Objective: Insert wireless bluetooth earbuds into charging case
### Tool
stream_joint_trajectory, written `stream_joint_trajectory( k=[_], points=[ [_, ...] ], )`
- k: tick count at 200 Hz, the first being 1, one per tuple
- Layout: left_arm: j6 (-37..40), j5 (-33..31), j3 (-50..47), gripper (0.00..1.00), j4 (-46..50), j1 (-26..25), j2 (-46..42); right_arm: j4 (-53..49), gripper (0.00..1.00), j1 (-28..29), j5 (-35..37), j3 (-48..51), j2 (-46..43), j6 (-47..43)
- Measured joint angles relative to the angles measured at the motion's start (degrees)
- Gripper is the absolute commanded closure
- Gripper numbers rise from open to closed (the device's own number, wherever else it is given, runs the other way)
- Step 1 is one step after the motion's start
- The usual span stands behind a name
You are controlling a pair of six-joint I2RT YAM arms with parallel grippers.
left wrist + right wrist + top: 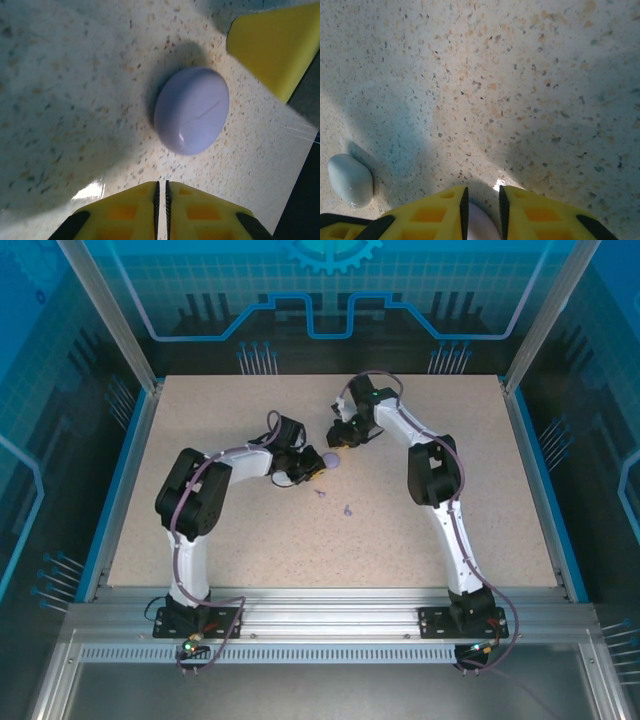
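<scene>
Two tiny lavender earbuds (322, 494) (348, 510) lie loose on the table in front of both grippers. A flat round purple disc (192, 111) (333, 462) rests just beyond my left gripper (161, 182) (312, 470), which is shut with nothing between its pads. One yellow finger (275, 47) of the right gripper stands beside the disc without touching it. My right gripper (481, 189) (342, 437) is down at the table, part open with nothing held. The white glossy charging case (350, 180) lies just left of the right fingers.
The speckled beige table (250, 540) has blue side rails and a metal frame along the near edge. Both arms reach in to the centre back, their grippers close together. Open tabletop surrounds them on the left, right and front.
</scene>
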State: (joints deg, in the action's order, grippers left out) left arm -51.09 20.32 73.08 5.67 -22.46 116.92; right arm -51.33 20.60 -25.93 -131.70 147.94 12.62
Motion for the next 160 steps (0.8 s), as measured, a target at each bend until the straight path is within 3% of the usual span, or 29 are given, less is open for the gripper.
stream_joint_trajectory(
  k=[78,160],
  points=[
    [0.02,-0.11,1.25,0.87,0.66,0.0,2.12,-1.01,0.74,-0.22,-2.45,4.39,-1.07,-0.61],
    [0.2,-1.03,1.36,0.82,1.77,0.11,2.29,0.42,0.71,-0.28,-0.44,11.91,-5.68,-0.2]
  ],
)
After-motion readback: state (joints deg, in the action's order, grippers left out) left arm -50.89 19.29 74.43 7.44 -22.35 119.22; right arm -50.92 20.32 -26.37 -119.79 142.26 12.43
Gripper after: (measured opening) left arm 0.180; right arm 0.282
